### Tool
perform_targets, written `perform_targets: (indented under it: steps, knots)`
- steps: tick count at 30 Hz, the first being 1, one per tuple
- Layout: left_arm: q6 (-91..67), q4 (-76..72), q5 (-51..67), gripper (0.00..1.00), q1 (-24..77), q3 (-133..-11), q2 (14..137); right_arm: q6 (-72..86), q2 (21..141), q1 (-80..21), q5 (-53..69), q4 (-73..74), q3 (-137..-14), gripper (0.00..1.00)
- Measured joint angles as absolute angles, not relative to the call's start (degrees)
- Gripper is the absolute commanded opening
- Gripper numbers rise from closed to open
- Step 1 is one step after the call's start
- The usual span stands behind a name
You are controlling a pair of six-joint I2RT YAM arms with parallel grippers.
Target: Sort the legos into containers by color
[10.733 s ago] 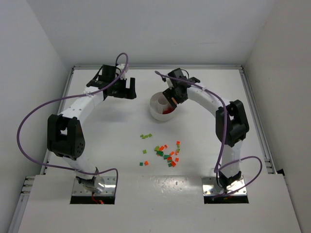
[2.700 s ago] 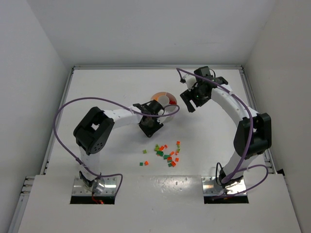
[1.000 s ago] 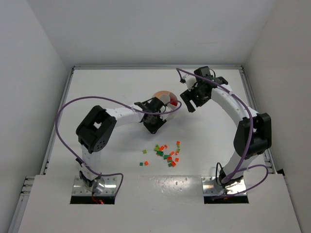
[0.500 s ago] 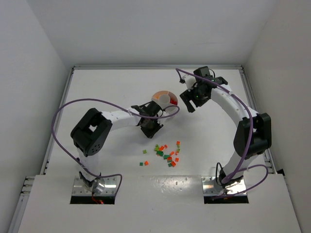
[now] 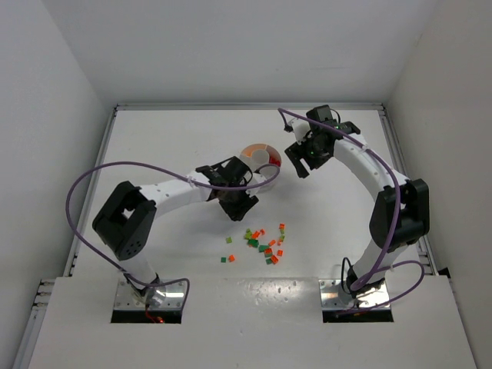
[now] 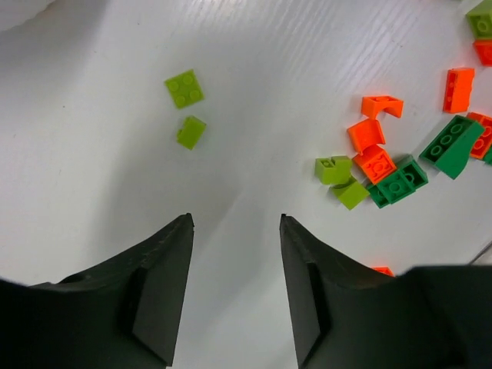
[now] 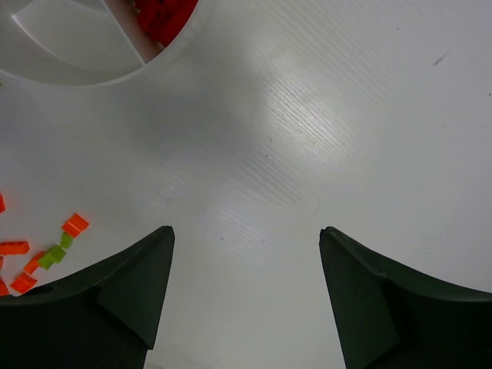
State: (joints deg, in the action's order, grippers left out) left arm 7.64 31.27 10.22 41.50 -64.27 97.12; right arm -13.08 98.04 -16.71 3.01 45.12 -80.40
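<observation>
The left pincer is seen hanging just on the near side of the dish, towards the arm bases, between the dish and the loose legos. Its jaws are held partly apart and nothing is gripped; only bare surface is seen in the gap from the left wrist view. Ahead of the tips, two lime bricks are lying flat, close together but not touching. Off to one side, orange and green bricks are bunched in a tight cluster, several of them touching.

Over to the right pincer: it is held just to the right of the dish, jaws spread wide, and nothing is carried there either. In the right wrist view the curved white wall of the dish is seen, and red legos are piled in one wedge while the wedge next to it shows white. A few orange and lime bricks are caught at that view's edge. The main scatter is left on the surface, on the near side of the dish and clear of its wall.
</observation>
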Motion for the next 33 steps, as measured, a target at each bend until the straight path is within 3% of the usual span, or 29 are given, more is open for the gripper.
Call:
perform_targets:
  steps: [6, 15, 28, 33]
  knots:
    - [11.5, 31.5, 10.7, 0.58, 41.5, -64.9, 101.3, -13.1, 98.0, -16.8, 3.0, 45.1, -80.4, 0.76]
    - [17.1, 31.1, 10.0, 0.53, 41.5, -70.9, 108.0, -13.1, 98.0, -16.7, 3.0, 45.1, -80.4, 0.76]
    - [20.3, 30.3, 9.9, 0.43, 41.6, -73.6, 111.5, -13.1, 97.8, -16.7, 3.0, 45.1, -80.4, 0.76]
    - [20.6, 29.7, 9.9, 0.33, 41.6, -73.8, 111.7, -13.1, 97.8, -16.7, 3.0, 45.1, -80.4, 0.76]
